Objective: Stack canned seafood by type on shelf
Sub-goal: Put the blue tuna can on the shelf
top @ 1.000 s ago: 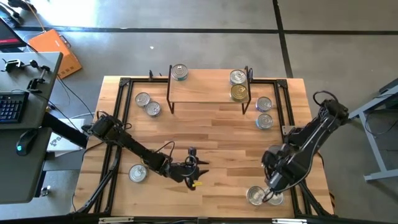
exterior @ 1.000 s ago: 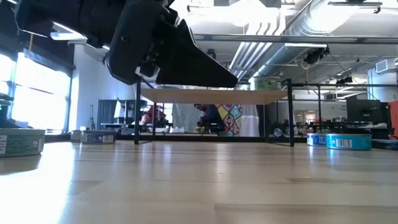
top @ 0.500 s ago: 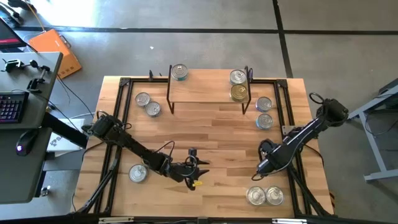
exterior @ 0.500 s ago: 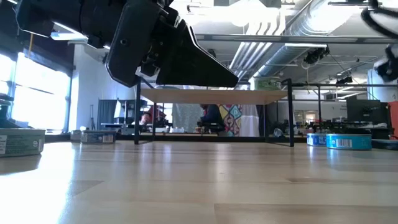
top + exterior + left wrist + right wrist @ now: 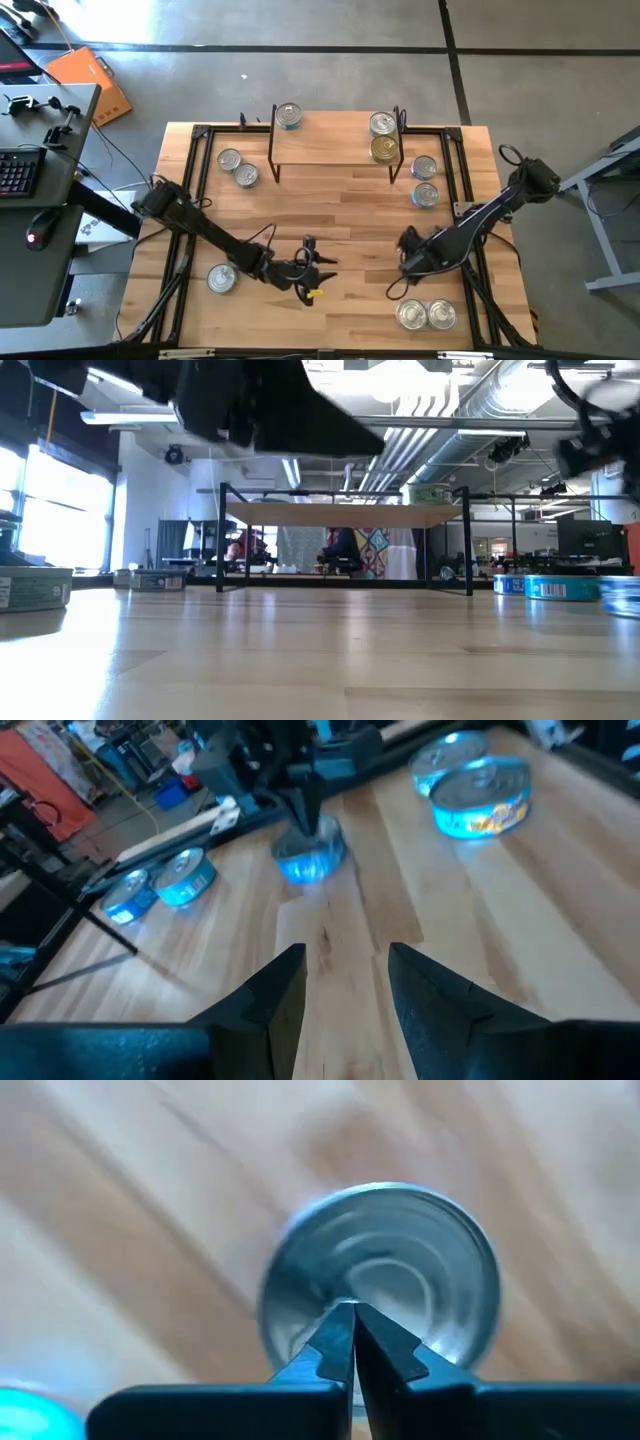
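Observation:
My right gripper (image 5: 405,252) is shut on a silver-topped can with a bluish side (image 5: 310,860), right of the table's middle. The can also shows in the low view (image 5: 622,595). My left gripper (image 5: 316,268) is open and empty, near the table's middle front. The light-wood shelf (image 5: 330,150) at the far edge carries one silver can at its left end (image 5: 288,116). At its right end are a silver can (image 5: 382,124) and a gold can (image 5: 384,148). Two silver cans (image 5: 425,315) stand at the near right. My right gripper comes at the can from above, fingers pointing down. Its shut fingertips (image 5: 340,1330) meet the middle of the can's silver lid (image 5: 400,1270). What they pinch there I cannot tell. Whether the can is clear of the table does not show.
More cans stand on the table: two at the far left (image 5: 238,168), two at the far right (image 5: 425,180), one at the near left (image 5: 221,278). A black frame (image 5: 190,200) runs along the table's edges. The middle of the table is bare wood.
My right gripper has gone from over the two near-right cans toward the table's far edge and left. A can has come with it and now shows at the low view's right edge. My left arm has risen a little in the low view.

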